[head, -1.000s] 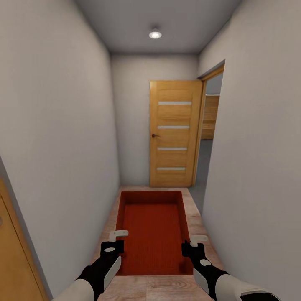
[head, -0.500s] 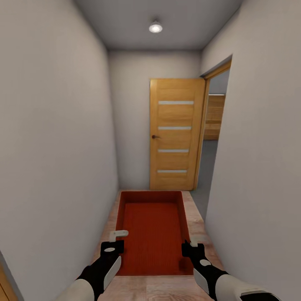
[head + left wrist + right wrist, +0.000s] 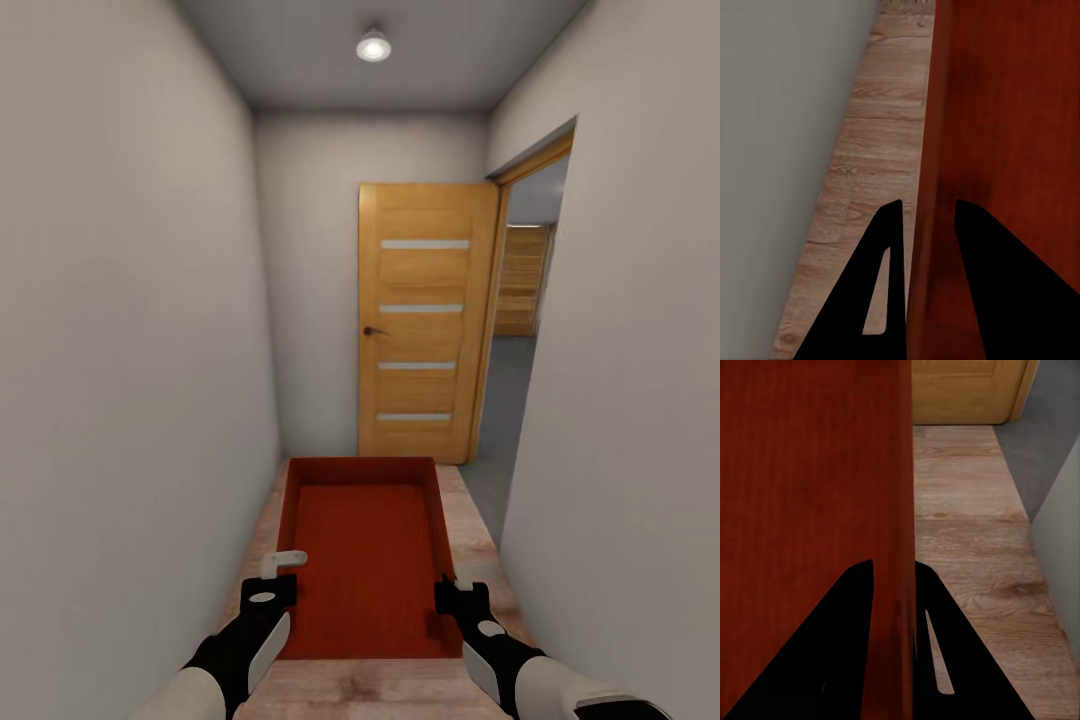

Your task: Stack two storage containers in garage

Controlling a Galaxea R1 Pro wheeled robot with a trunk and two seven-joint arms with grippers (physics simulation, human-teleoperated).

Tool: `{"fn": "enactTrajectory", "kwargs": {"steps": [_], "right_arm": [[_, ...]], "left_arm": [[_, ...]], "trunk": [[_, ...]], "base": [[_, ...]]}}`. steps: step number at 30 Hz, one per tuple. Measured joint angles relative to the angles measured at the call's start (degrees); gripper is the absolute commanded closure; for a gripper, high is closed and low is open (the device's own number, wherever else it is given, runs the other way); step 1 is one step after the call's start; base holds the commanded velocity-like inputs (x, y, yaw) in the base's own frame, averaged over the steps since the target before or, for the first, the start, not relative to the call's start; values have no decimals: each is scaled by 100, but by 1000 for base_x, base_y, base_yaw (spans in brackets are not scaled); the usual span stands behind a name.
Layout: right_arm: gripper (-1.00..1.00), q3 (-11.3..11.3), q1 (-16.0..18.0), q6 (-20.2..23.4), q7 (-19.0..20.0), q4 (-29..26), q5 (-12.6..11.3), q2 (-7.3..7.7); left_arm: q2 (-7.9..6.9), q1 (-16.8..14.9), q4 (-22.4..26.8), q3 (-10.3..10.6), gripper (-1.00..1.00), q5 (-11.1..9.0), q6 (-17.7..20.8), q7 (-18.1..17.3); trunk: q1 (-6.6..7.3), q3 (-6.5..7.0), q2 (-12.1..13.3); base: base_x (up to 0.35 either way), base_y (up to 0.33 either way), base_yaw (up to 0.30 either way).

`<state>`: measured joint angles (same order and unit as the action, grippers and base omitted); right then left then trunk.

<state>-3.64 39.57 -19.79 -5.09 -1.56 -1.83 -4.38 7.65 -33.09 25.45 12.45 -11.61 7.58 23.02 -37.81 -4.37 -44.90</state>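
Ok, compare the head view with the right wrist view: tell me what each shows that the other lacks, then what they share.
Head view alone: the ceiling light, the left gripper on the container's left wall, and the door's handle. Right wrist view alone: a close look at the right gripper, its fingers either side of the thin right wall. Both: the red-orange storage container, the wood plank floor, the wooden door and the grey floor past the doorway.

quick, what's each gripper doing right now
Left gripper: shut on the left wall of the storage container.
Right gripper: shut on the container's right wall.
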Motion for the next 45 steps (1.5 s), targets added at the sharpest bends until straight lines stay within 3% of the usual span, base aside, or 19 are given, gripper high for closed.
{"fn": "enactTrajectory", "kwargs": {"steps": [45], "right_arm": [[100, 0, 2, 0, -1, 0, 4, 0]], "left_arm": [[0, 0, 0, 0, 100, -3, -3, 0]], "trunk": [[0, 0, 0]], "base": [[321, 0, 0]]}}
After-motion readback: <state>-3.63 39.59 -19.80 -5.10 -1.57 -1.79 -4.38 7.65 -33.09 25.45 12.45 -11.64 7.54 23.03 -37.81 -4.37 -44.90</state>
